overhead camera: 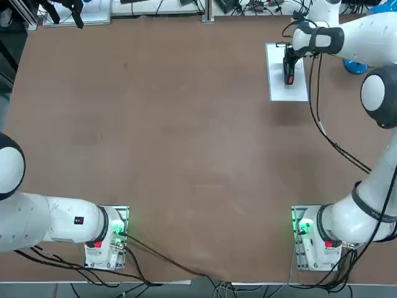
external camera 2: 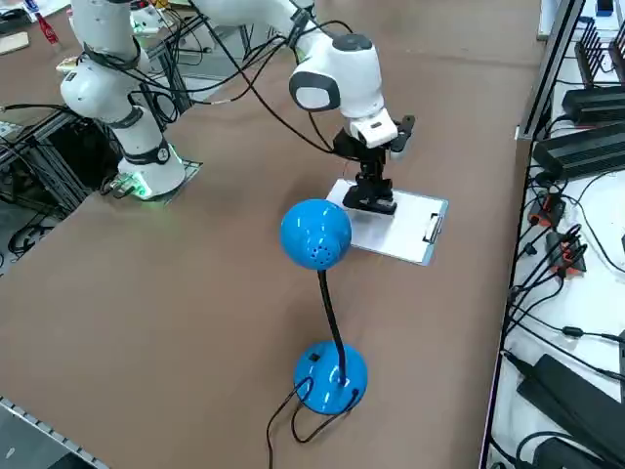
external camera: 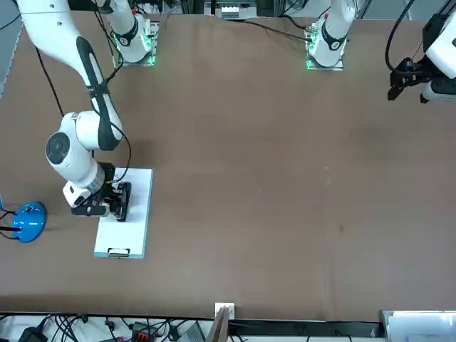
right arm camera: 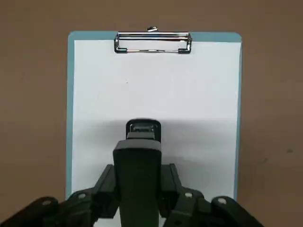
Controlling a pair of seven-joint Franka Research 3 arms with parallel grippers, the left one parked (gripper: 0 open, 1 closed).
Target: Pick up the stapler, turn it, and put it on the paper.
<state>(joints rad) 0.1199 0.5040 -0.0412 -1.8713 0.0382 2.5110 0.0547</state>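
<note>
The right end effector (right arm camera: 139, 198) sits low over the paper (right arm camera: 189, 94), its fingers closed against both sides of the black stapler (right arm camera: 139, 161). The stapler is held lengthwise above the sheet, over the half away from the metal clip (right arm camera: 152, 42). A blue desk lamp (external camera 2: 317, 239) stands on the tabletop (overhead camera: 155, 136) nearby.

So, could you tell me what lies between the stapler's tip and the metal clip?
Only bare white paper. In the wrist view nothing sits between the stapler, held in the right gripper, and the clip.
</note>
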